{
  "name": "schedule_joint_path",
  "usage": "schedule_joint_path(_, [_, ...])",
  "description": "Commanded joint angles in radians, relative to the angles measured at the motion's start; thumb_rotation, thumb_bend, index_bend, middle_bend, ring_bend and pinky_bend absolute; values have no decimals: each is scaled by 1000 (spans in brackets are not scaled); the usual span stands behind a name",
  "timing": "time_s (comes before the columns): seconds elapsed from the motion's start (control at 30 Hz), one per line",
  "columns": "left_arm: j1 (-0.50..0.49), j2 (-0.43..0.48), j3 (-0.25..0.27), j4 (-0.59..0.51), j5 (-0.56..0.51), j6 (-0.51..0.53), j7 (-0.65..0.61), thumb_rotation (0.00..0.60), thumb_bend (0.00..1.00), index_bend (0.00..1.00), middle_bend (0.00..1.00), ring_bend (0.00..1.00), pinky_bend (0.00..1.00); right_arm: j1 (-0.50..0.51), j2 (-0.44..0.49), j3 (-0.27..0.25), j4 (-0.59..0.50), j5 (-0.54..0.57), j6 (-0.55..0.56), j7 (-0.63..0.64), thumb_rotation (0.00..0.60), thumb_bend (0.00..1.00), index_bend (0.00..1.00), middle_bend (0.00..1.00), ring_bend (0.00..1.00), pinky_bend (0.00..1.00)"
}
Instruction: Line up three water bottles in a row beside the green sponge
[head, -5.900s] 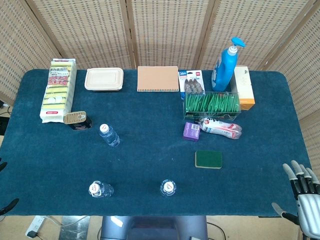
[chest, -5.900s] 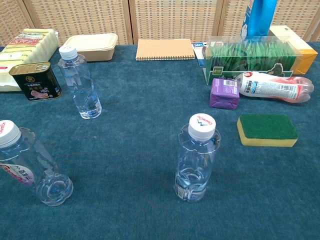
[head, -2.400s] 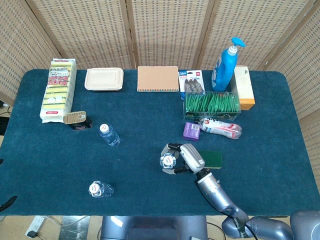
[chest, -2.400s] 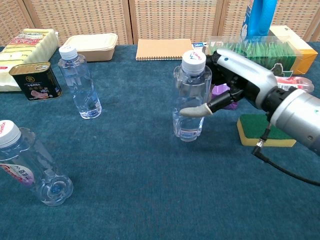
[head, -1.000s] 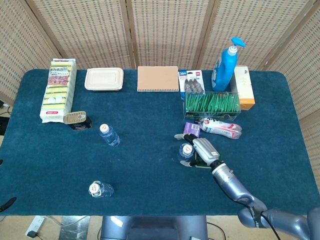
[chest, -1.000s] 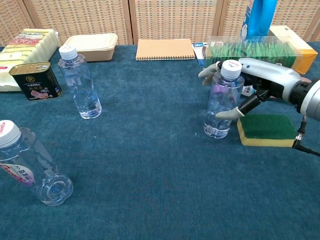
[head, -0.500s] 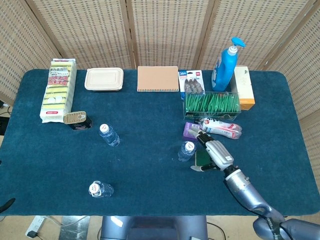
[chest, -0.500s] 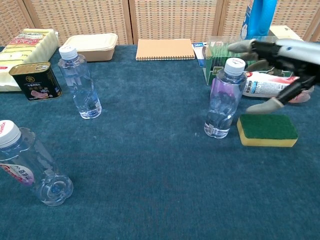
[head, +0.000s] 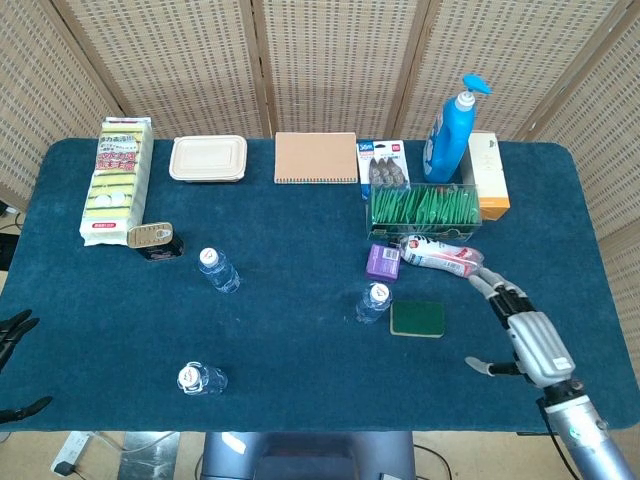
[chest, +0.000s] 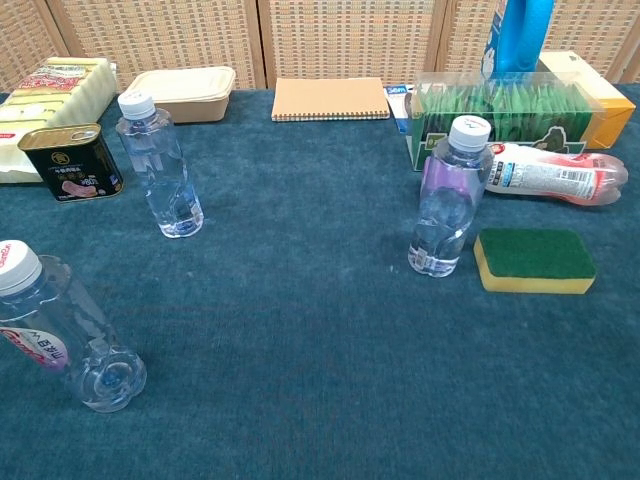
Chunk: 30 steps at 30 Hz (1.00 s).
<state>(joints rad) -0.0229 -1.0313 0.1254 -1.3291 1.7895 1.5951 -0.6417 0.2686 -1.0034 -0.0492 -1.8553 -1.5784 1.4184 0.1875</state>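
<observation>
One of three bottles is in place, by my reading. Table (head: 300, 340), blue cloth, fills most of the head view.

Right hand (head: 527, 333), lower right of the head view: empty, fingers spread apart, clear of everything, off to the right of the sponge. Not seen in the chest view. Left hand (head: 12, 335): only dark fingertips show at the lower left edge of the head view; cannot tell whether spread or curled. Nothing visibly held.

Placed bottle (chest: 447, 196): upright, white cap, centre-right of the chest view, just left of the green sponge (chest: 534, 260), a narrow gap between them. Counts as position one in the row.

Second bottle (chest: 160, 165): upright, upper left of the chest view, near the tin can (chest: 70, 160), well apart from the sponge. Not yet moved.

Third bottle (chest: 60, 330): lower left corner of the chest view, leans in that view, though this may be the camera angle. Farthest from the sponge. Not yet moved.

Judgement: roughly one third done. Remaining: bring both left-side bottles across and set them in line with the placed bottle, probably extending leftward, since the purple box (head: 383, 262) and clutter crowd the area above the sponge.
</observation>
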Motion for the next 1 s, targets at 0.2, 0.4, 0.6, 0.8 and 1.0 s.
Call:
schedule_joint_path(0.2, [-126, -197, 35, 223, 169, 36, -201, 600, 128, 0, 0, 0, 31, -181, -1, -87, 91, -110, 200, 41, 600, 0, 19, 0, 0, 37])
schedule_joint_path(0.4, [-171, -289, 46, 221, 185, 9, -195, 600, 128, 0, 0, 0, 32, -228, 8, -121, 121, -186, 251, 84, 600, 0, 28, 0, 0, 27])
schedule_joint_path(0.6, [-208, -385, 56, 224, 168, -36, -224, 600, 128, 0, 0, 0, 32, -253, 14, -122, 145, -206, 276, 125, 600, 0, 43, 0, 0, 27])
schedule_joint_path(0.8, [-232, -451, 68, 250, 138, -78, -272, 600, 128, 0, 0, 0, 32, -259, 26, -115, 156, -219, 286, 157, 600, 0, 46, 0, 0, 27])
schedule_joint_path(1.0, [-253, -514, 82, 269, 127, -105, -294, 600, 128, 0, 0, 0, 48, -260, 40, -112, 161, -245, 298, 207, 600, 0, 46, 0, 0, 27])
